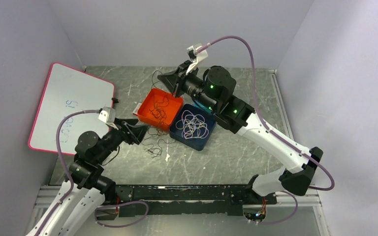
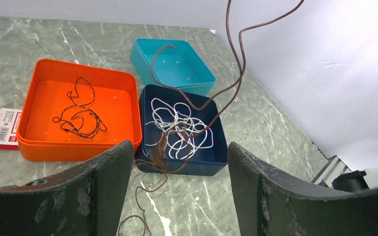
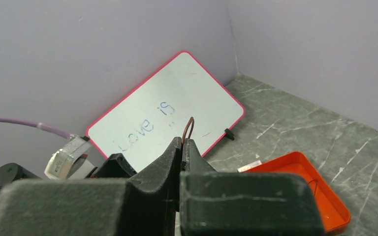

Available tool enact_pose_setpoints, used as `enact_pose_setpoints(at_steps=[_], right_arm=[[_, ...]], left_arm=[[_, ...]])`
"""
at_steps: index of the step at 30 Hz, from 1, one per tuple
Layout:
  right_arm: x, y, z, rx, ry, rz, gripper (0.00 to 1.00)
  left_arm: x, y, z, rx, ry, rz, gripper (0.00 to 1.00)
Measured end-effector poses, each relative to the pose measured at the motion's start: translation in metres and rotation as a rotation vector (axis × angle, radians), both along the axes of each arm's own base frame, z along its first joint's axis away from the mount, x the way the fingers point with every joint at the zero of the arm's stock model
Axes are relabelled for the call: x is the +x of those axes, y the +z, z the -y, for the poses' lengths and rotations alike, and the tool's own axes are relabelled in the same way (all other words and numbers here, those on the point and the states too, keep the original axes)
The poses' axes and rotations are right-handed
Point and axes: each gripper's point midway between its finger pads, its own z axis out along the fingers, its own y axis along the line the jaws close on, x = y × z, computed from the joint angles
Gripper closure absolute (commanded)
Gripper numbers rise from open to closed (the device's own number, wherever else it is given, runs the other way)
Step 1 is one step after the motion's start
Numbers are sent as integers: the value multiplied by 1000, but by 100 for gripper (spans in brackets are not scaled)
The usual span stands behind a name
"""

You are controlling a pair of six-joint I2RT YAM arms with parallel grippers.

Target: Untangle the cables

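My right gripper (image 1: pixel 163 76) is raised above the orange tray (image 1: pixel 145 105) and is shut on a thin dark brown cable (image 3: pixel 189 127), whose small loop sticks out past its fingertips. In the left wrist view this cable (image 2: pixel 239 59) hangs down over the dark blue tray (image 2: pixel 216 164) and trails onto the table between my left fingers (image 2: pixel 103 196). My left gripper (image 1: pixel 140 133) is open and empty, high over the table in front of the trays. A white cable (image 2: pixel 177 128) lies coiled in the dark blue tray. Another dark cable (image 2: pixel 78 115) lies in the orange tray (image 2: pixel 29 147).
An empty teal tray (image 2: pixel 174 64) stands behind the dark blue one. A pink-rimmed whiteboard (image 1: pixel 71 105) leans at the left wall. A small red and white card (image 2: pixel 2 129) lies left of the orange tray. Loose dark cable loops (image 1: pixel 155 146) lie on the table by my left gripper.
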Motion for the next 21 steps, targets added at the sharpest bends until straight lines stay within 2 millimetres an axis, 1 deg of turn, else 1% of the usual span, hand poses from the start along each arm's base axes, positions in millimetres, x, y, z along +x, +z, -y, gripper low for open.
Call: enact_pose_setpoints(at_steps=[4,9,14,16,21], right_arm=[[-2,1,-3,11,18,-11,100],[-4,8,-14,48,59,-26,100],[-8,11,-23,74,106,-40,100],[-10,12,-24,83,120,-44,100],[-14,19,-26,114,145,-46,100]], left_arm=[[4,-6,8,16,-32,-18,24],[15,-15,24,26,-92,-40,24],[26,-20,34,26,-121,-41,24],[31,-20,38,24,-129,-33,26],[44,-26,45,19,-134,-30,39]])
